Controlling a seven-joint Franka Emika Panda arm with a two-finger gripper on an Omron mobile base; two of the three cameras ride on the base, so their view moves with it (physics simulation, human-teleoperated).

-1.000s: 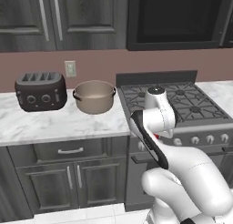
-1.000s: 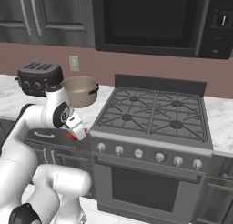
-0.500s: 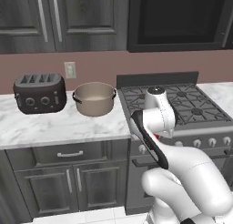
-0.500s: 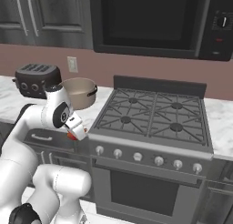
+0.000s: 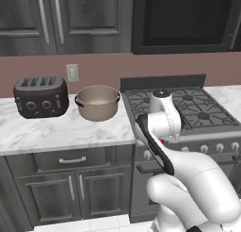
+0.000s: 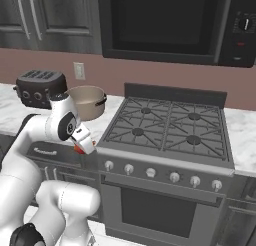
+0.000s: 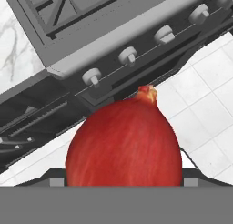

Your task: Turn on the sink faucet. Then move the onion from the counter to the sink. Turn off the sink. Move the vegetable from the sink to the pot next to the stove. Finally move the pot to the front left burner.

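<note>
Holding the onion [image 7: 123, 141] between its two fingers, the gripper [image 6: 80, 149] hangs low in front of the stove [image 6: 167, 125], near its left front corner. A bit of red shows there. The pot [image 5: 97, 103] sits on the counter [image 5: 61, 132], between the toaster [image 5: 40, 96] and the stove.
</note>
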